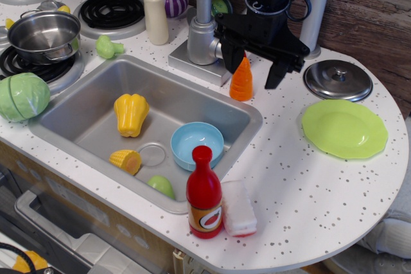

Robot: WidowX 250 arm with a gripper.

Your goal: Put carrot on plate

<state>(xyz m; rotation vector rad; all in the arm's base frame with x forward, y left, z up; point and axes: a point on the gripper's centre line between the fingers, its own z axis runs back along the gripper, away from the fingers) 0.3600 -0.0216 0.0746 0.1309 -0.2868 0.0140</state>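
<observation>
The orange cone-shaped carrot stands upright on the white counter at the sink's far right corner, beside the faucet base. The lime-green plate lies flat on the counter at the right, apart from the carrot. My black gripper hangs above and just behind the carrot, open. One finger is to the carrot's left and the other to its right. It holds nothing.
A silver lid lies behind the plate. The sink holds a yellow pepper, corn piece, blue bowl and a green item. A red bottle and sponge stand at the front. The faucet and a grey post stand close to the gripper.
</observation>
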